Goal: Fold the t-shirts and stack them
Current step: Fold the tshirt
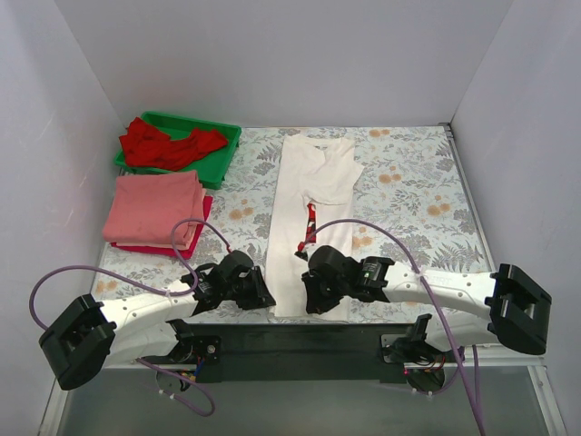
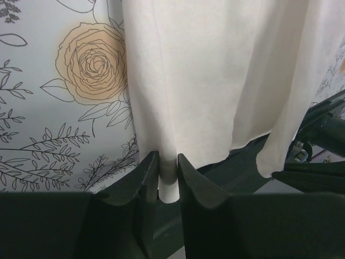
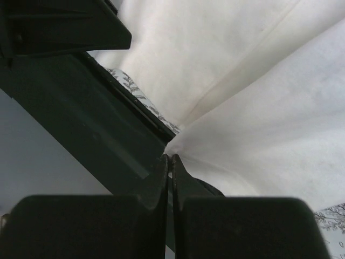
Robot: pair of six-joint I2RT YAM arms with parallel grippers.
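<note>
Your left gripper and right gripper each pinch the near hem of the one cream-white cotton t-shirt. Two folded ones sit stacked left: salmon-pink tee over crimson tee.

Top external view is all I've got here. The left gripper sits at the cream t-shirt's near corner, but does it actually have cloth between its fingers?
Observer: Yes. In the left wrist view, the left gripper is pinching a fold of the cream t-shirt at its hem.
Operator: And the right one?
Observer: The right gripper has its fingers together. The shirt's creases run right to their tips, so it looks pinched there too.
Operator: Is the hem all on the table?
Observer: No. Part of it is held up a little at the grippers.
</note>
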